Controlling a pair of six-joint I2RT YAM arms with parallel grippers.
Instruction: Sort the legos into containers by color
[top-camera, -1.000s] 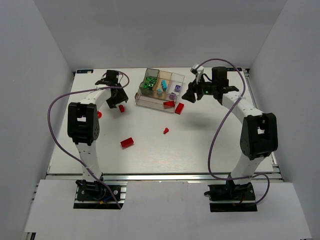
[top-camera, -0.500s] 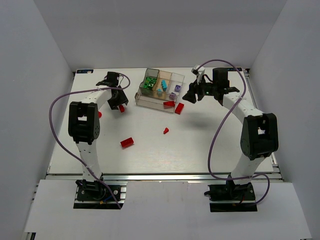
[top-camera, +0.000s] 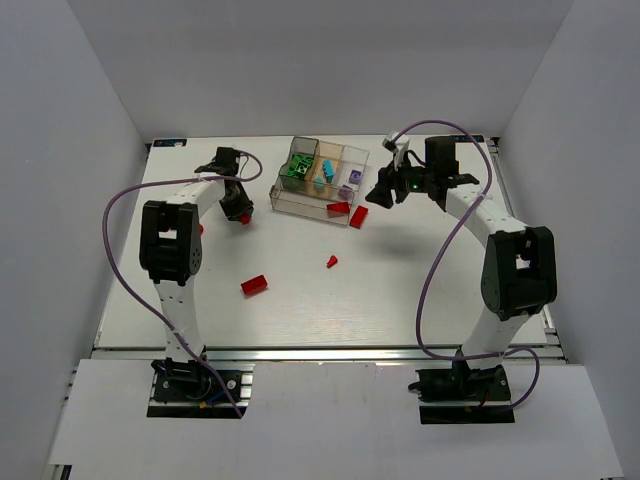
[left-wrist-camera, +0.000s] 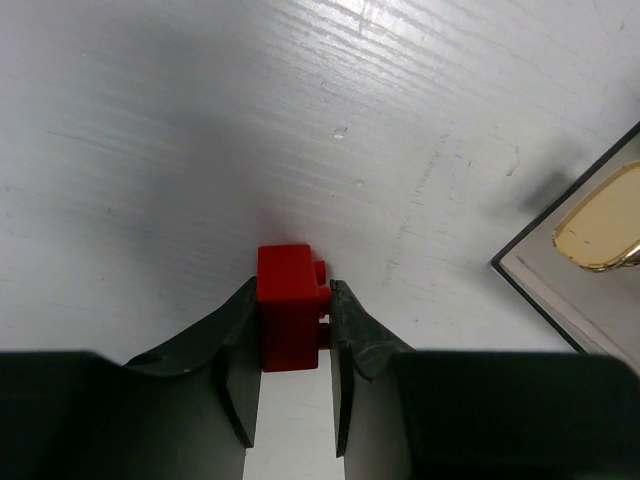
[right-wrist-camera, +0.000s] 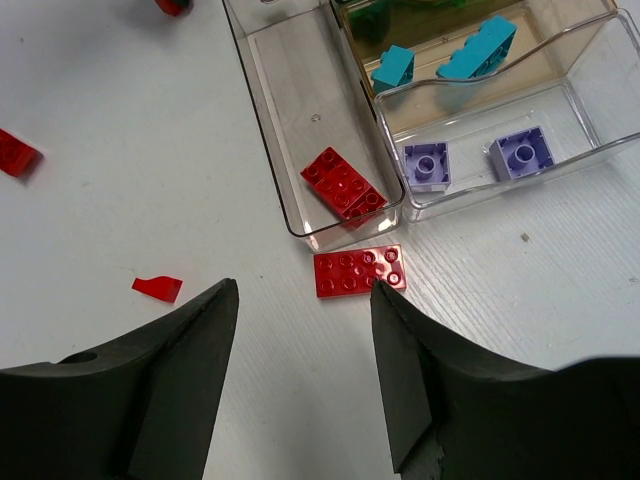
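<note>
Fingers (left-wrist-camera: 232, 345) of our left gripper (left-wrist-camera: 292, 286) are pinched tight on a red brick (left-wrist-camera: 289, 315) down at the white table (left-wrist-camera: 150, 120), near the left end of the clear tray (top-camera: 300, 205). In that tray we see a long red brick (right-wrist-camera: 343, 185) lying alone in the clear near compartment. Two cyan bricks (right-wrist-camera: 477, 48) are in the tan-tinted middle section, two pale purple bricks (right-wrist-camera: 427, 163) share a clear compartment beside it, and green bricks (top-camera: 297, 168) fill the far-left compartment. A loose red brick (right-wrist-camera: 358, 270) lies on the table just outside the tray's wall. A small red wedge (right-wrist-camera: 158, 288) lies farther off, and a stray red brick (top-camera: 254, 285) sits well apart on the near side. Our left arm reaches forward and bends down, its wrist pointing at the table. Our right gripper (right-wrist-camera: 303, 290) hangs raised by the tray's right end, its fingers spread wide with nothing between them.
</note>
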